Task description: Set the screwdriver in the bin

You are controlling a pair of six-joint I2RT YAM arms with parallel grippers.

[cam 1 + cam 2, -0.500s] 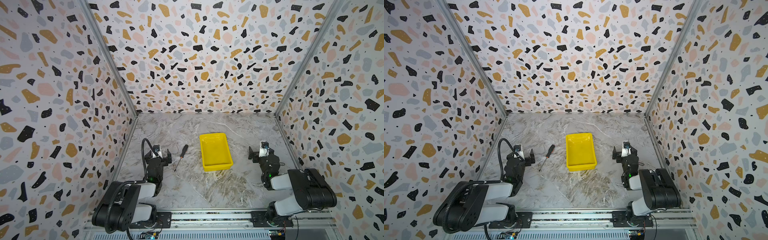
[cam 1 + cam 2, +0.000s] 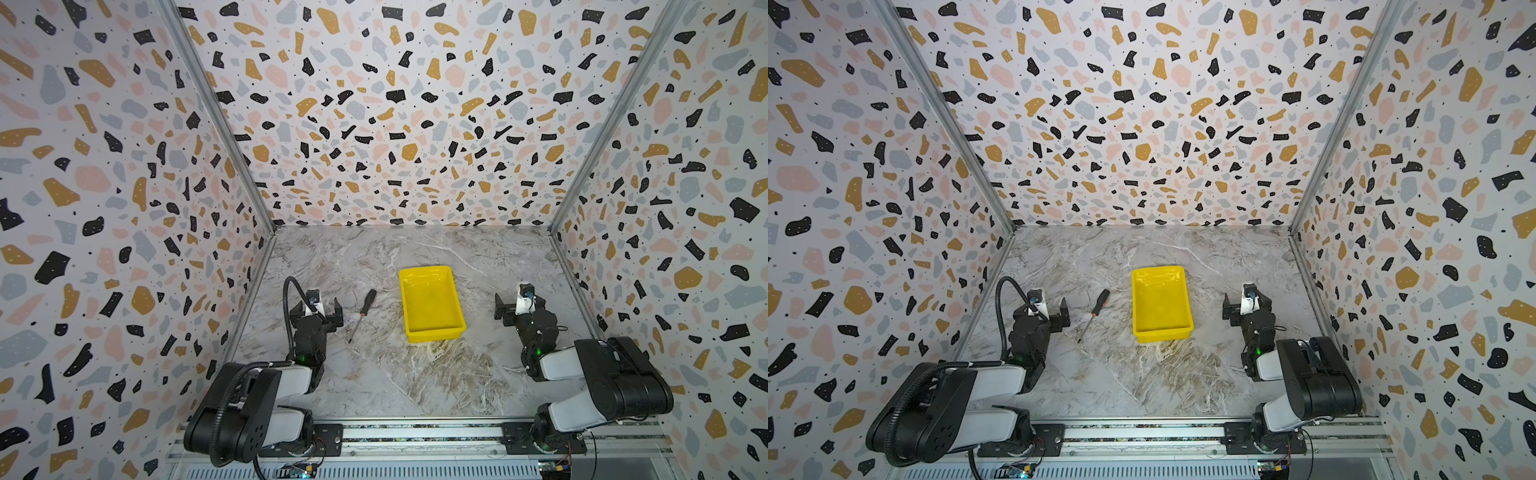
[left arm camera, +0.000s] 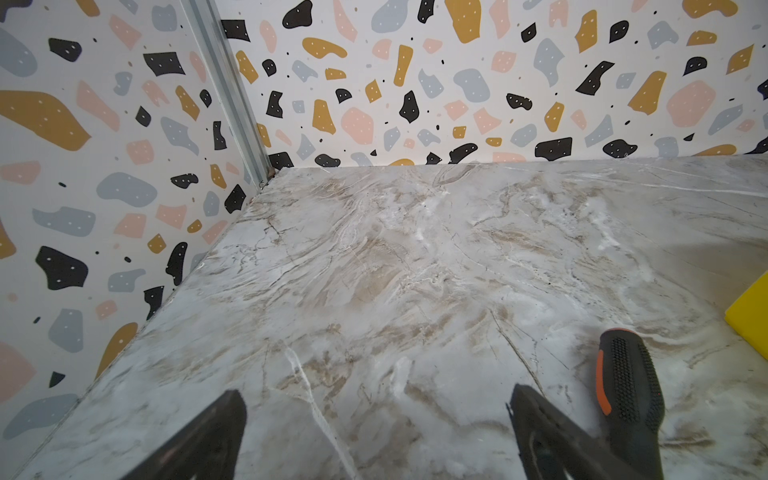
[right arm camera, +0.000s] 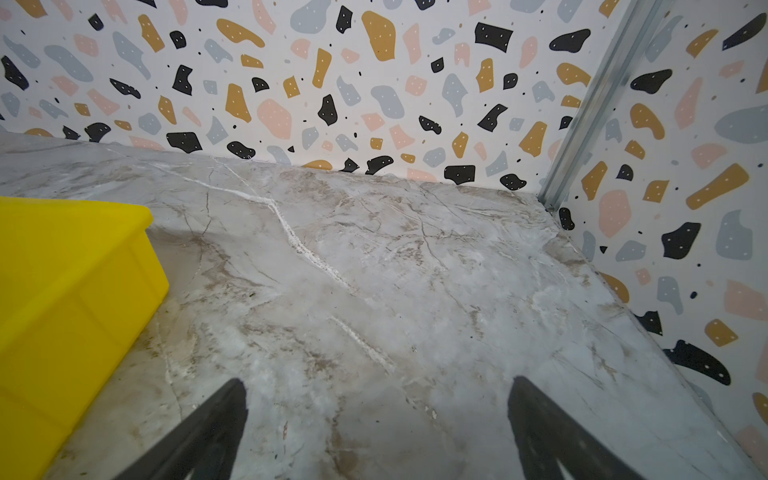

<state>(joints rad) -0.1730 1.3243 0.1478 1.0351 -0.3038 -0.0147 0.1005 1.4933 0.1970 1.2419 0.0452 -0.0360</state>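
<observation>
1. On the marbled tabletop (image 2: 374, 374), the screwdriver (image 2: 362, 312) lies flat between the left gripper (image 2: 318, 313) and the bin (image 2: 432, 328), apart from both.
2. Both grippers are spread wide and empty; the right gripper (image 2: 513, 309) sits to the bin's right.
3. Likely risk: the slim shaft lies flush with the surface, so closing fingers may skid or roll it. The handle looks the safer hold.
4. A tilted release could catch the bin's low rim.
5. The veined pattern partly hides the dark shaft; terrazzo-print walls (image 2: 395, 124) enclose the table closely.
</observation>
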